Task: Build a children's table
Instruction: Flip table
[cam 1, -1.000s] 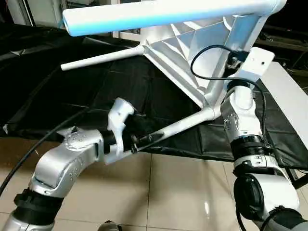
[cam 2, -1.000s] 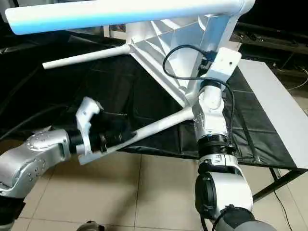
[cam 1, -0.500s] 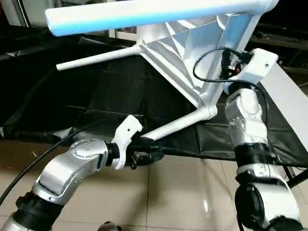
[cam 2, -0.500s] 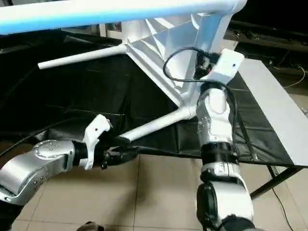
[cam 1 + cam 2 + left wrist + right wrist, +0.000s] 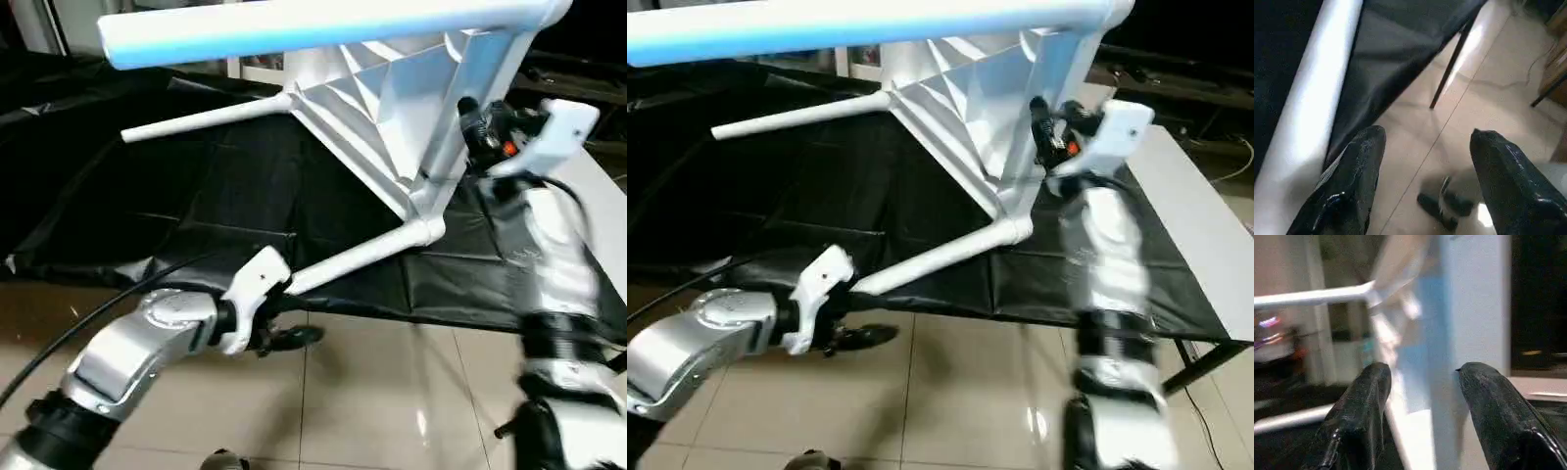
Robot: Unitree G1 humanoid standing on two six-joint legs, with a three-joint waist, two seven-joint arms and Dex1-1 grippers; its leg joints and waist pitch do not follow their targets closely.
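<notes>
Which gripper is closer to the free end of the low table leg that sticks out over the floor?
Left. The left gripper sits open just beside the free end of that leg; the right gripper is up by the tabletop edge.

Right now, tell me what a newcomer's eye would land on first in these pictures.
The white children's table, tipped on its side above the black-covered bench, with its X-ribbed underside facing the camera and tube legs sticking out, one leg crossing the top of the head view. The left gripper hangs open over the tiled floor, just beside the lowest leg. The right gripper, open, is in front of the tabletop's near edge.
</notes>
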